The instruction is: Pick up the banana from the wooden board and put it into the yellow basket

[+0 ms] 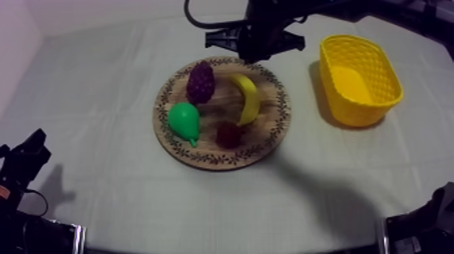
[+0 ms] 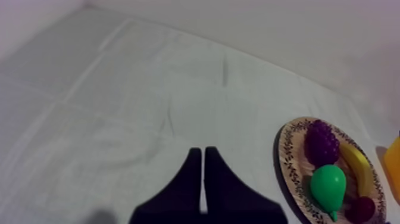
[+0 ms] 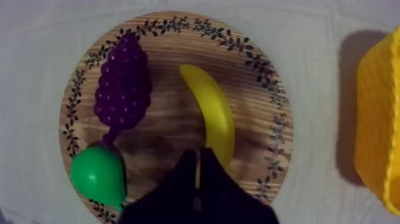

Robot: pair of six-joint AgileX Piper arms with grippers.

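Observation:
A yellow banana (image 1: 248, 98) lies on the right half of the round wooden board (image 1: 275, 125), alongside purple grapes (image 1: 200, 81), a green pear (image 1: 184, 121) and a small red fruit (image 1: 230, 135). My right gripper (image 1: 255, 55) hangs above the board's far edge. In the right wrist view its fingers lie together as a narrow wedge, shut on nothing (image 3: 198, 161), just over the near end of the banana (image 3: 211, 113). My left gripper (image 2: 203, 158) is shut and rests low at the table's left (image 1: 28, 150), far from the board. The yellow basket (image 1: 358, 78) stands right of the board.
The right arm reaches in from the upper right, passing behind the basket. Bare cloth stretches to the left of the board and in front of it. In the left wrist view the board (image 2: 290, 161) and the basket's edge (image 2: 393, 164) lie beyond the left gripper.

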